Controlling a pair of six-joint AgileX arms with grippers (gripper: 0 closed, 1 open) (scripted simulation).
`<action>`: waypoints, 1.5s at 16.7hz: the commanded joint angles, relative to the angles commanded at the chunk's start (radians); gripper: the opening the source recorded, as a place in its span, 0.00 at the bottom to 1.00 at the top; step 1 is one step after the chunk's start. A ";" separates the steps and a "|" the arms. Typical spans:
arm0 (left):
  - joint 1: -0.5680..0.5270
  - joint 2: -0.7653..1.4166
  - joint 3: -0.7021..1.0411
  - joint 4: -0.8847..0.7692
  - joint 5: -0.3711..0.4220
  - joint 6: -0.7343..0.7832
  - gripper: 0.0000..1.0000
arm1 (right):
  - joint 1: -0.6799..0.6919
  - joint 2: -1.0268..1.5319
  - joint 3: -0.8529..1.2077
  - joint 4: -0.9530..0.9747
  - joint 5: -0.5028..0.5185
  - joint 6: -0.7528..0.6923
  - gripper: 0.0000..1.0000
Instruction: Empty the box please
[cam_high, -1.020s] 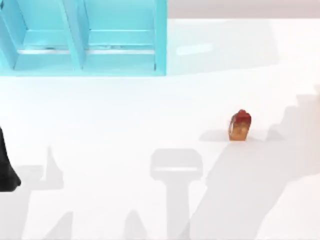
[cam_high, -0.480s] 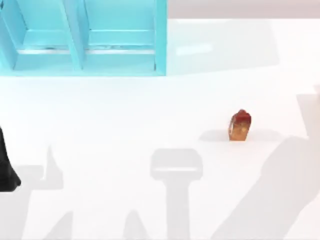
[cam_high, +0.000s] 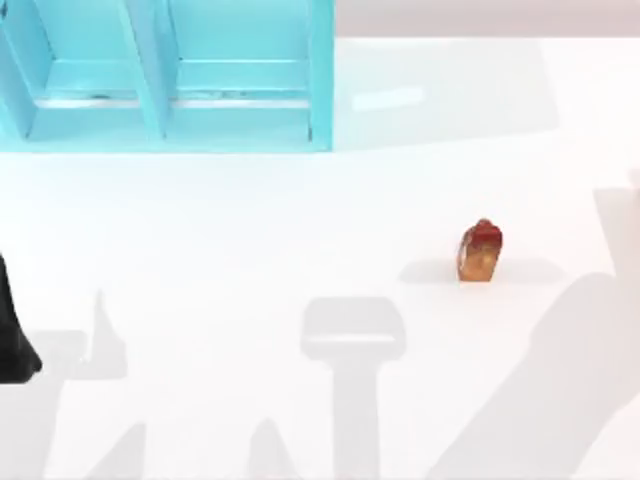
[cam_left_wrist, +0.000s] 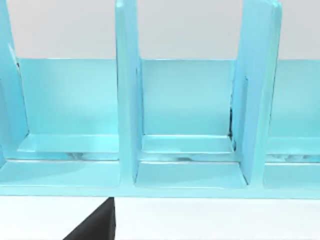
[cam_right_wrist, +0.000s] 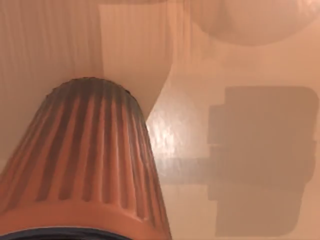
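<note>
Small red-topped orange bottle (cam_high: 480, 252) stood right on white surface (cam_high: 250, 230), outside blue box (cam_high: 170, 80). Claw grip: cannot tell. Best approached slowly from above.

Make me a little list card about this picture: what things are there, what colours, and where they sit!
Shelf box: light blue box with upright dividers, at the table's far left; the compartments in view look bare.
Small thing: red-topped orange object standing alone on the right half of the white table.
Left arm: dark piece at the left edge.
Right wrist view: a ribbed orange cone-shaped object close up.
</note>
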 joint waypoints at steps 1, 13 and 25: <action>0.000 0.000 0.000 0.000 0.000 0.000 1.00 | 0.000 0.000 0.000 0.000 0.000 0.000 0.70; 0.000 0.000 0.000 0.000 0.000 0.000 1.00 | 0.000 0.000 0.000 0.000 0.000 0.000 0.00; 0.000 0.000 0.000 0.000 0.000 0.000 1.00 | -0.003 0.002 0.133 -0.135 -0.001 -0.001 0.00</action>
